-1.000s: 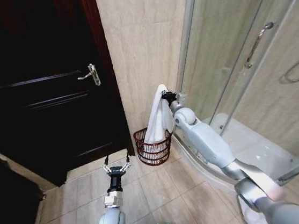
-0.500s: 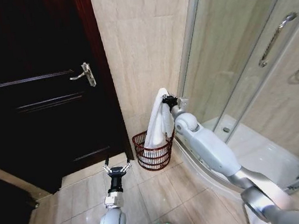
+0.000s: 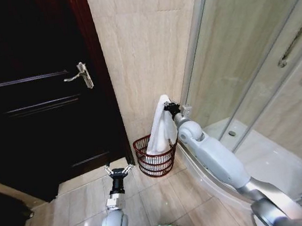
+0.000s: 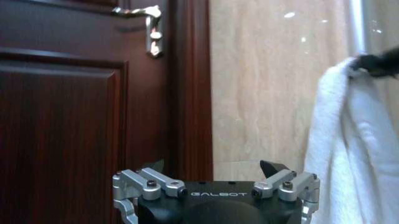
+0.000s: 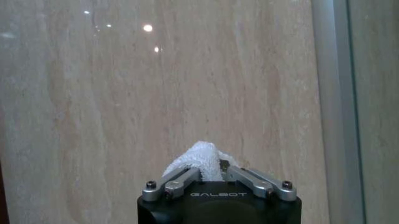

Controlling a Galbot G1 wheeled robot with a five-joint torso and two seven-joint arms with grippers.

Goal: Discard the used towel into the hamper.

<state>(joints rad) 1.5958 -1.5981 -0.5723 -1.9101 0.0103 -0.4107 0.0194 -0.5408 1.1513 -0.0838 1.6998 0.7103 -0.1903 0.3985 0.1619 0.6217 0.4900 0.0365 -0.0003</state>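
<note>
White towel held upright over the wire hamper by the right gripper.

The right gripper (image 3: 169, 108) was clamped on the top fold of the white towel (image 3: 160, 127), its fingers (image 5: 181, 179) pinched narrow around a tuft of cloth facing the beige tiled wall (image 3: 143, 48). The towel hung with its long axis vertical, top at 12 o'clock, lower end at 6 o'clock dropping inside the rim of the reddish-brown hamper (image 3: 155, 159). The hamper stood upright on the floor tiles (image 3: 166, 198), mouth upward, near the wall between the dark door (image 3: 35, 104) and the shower enclosure (image 3: 255, 68). The left gripper (image 3: 119, 171), at 8 o'clock from the hamper, hung low, spread wide and holding nothing.
</note>
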